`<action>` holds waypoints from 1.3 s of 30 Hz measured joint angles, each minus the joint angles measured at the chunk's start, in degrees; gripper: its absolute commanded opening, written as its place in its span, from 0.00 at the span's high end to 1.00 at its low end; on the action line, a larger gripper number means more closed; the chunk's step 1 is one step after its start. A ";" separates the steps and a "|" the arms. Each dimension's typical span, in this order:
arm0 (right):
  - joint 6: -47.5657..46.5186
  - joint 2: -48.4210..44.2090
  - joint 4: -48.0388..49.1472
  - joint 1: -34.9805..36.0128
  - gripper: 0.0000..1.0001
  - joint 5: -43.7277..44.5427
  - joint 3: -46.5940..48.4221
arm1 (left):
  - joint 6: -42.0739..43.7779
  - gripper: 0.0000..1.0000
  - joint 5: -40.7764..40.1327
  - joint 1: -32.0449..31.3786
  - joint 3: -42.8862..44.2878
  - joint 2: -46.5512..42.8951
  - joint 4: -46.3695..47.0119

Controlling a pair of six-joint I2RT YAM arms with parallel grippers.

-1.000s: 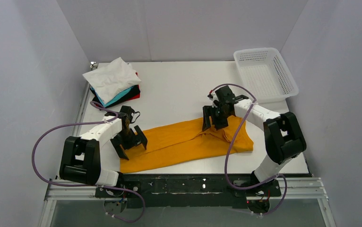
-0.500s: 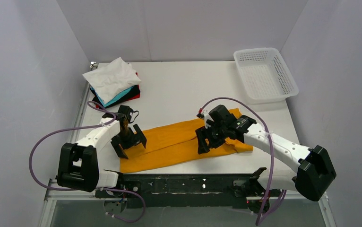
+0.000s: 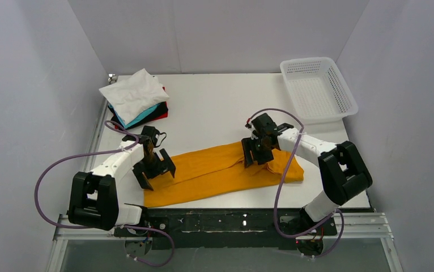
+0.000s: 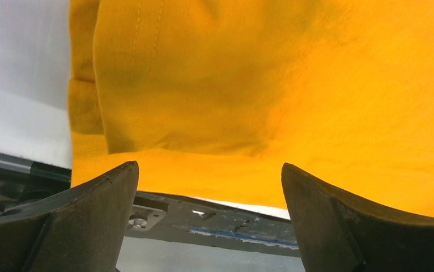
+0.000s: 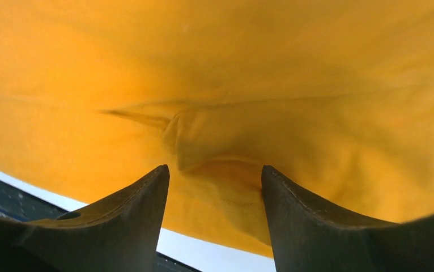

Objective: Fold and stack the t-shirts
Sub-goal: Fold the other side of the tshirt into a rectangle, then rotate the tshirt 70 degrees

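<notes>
My right fingers (image 5: 125, 222) have shifted a little on the orange-yellow shirt (image 3: 203, 171), half open over a ridge of it; my left fingers (image 4: 81, 218) are wide open, empty.

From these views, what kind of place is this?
Probably a lab test cell: a white table walled in by plain panels, two arms bolted to its near rail, and only props out: a shirt stack, an orange shirt, a basket.

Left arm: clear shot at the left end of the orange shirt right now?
Probably yes. The left gripper hangs open directly over the orange shirt at its left end, with nothing between them.
</notes>
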 measured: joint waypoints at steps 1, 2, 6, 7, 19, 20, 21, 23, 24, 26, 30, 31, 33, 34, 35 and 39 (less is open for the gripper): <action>0.13 -0.07 -0.07 0.72 0.32 -0.68 -0.83 | 0.07 0.02 -0.02 0.00 0.20 -0.02 -0.42; 0.44 -0.87 -0.07 2.01 0.32 -0.96 -2.23 | 0.09 0.02 -0.07 0.00 0.61 -0.09 -1.16; 3.80 -10.32 -4.11 10.38 0.32 -1.09 -8.15 | 0.26 0.02 0.04 -0.02 4.59 -1.33 -5.01; 4.87 -13.03 -4.70 11.78 0.32 -1.53 -8.98 | 0.24 0.02 0.28 -0.11 5.60 -2.16 -5.49; 21.44 -24.13 -5.90 6.45 0.14 5.92 -11.37 | 3.32 0.02 6.23 -4.13 14.32 0.61 -7.48; 23.37 -23.28 -4.76 4.92 0.14 6.16 -12.61 | 3.52 0.02 6.80 -4.83 14.40 2.56 -7.17; 24.90 -22.82 -3.78 3.69 0.13 6.19 -14.05 | 3.69 0.02 7.41 -5.73 14.40 4.52 -6.80; 28.59 -22.23 -0.74 0.17 0.13 5.51 -19.08 | 3.96 0.02 8.59 -7.76 14.34 7.85 -5.79; 29.57 -21.88 0.35 -1.14 0.13 5.20 -20.85 | 4.09 0.02 9.35 -8.98 14.12 9.42 -4.74; 31.67 -21.07 3.82 -4.46 0.12 3.91 -22.05 | 4.15 0.02 10.58 -10.69 13.53 11.54 -3.13; 31.69 -14.03 3.50 -7.98 0.12 0.39 -17.94 | 3.34 0.02 12.22 -12.61 11.85 13.51 -0.96; 31.34 -11.76 3.23 -8.39 0.12 -0.15 -16.02 | 2.91 0.02 12.22 -13.00 11.02 13.51 -0.33; 29.86 -5.14 2.58 -9.20 0.13 -1.09 -9.92 | 1.55 0.02 12.13 -14.40 9.11 13.51 0.66; 28.79 -1.51 2.56 -9.57 0.14 -1.40 -6.34 | 0.92 0.02 12.00 -15.23 8.39 13.57 0.94; 27.43 1.97 2.54 -9.94 0.14 -1.55 -2.56 | 0.00 0.02 11.89 -16.17 7.76 13.64 1.18; 19.52 19.15 2.75 -11.28 0.14 0.52 20.28 | -4.09 0.02 10.64 -19.78 6.38 14.51 3.50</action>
